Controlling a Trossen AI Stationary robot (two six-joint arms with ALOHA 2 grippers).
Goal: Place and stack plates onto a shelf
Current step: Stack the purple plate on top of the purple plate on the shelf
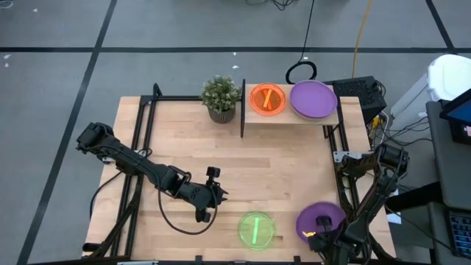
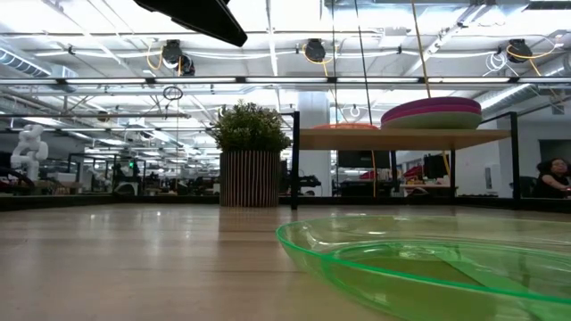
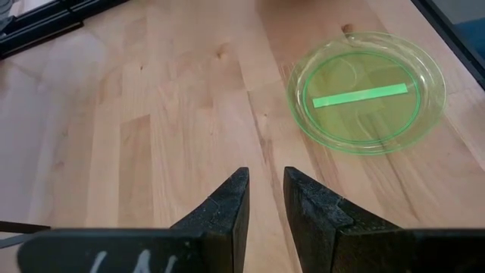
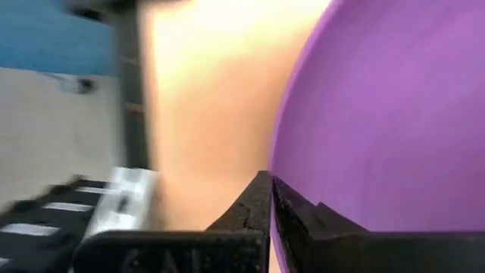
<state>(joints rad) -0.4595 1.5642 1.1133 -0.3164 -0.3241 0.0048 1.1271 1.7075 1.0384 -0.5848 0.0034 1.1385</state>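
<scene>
I have the right gripper (image 4: 270, 199) down at the near right corner of the table, its fingers pinched together on the rim of a purple plate (image 1: 321, 221), which sits at the near right of the tabletop (image 1: 294, 162), just right of the lime green plate (image 1: 256, 230). From the right wrist camera the two dark fingers meet with the plate's edge between them, and the purple surface fills the right part of that view. The left gripper (image 3: 264, 201) hangs over bare wood to the left of the green plate, clear of it, its fingers parted by a narrow gap and holding nothing. That green plate is translucent, lies flat on the table near the front edge, and in the low view its rim takes up the near right foreground. The shelf (image 1: 291, 118) stands at the far side of the table, right of centre, with its black upright edge on its left. On it I can see an orange plate (image 1: 268, 99) to the left and a stack of larger plates (image 1: 313, 99) to the right, purple on top; the low view shows layers beneath it. A potted plant (image 1: 221, 97) stands on the table just left of the shelf.
</scene>
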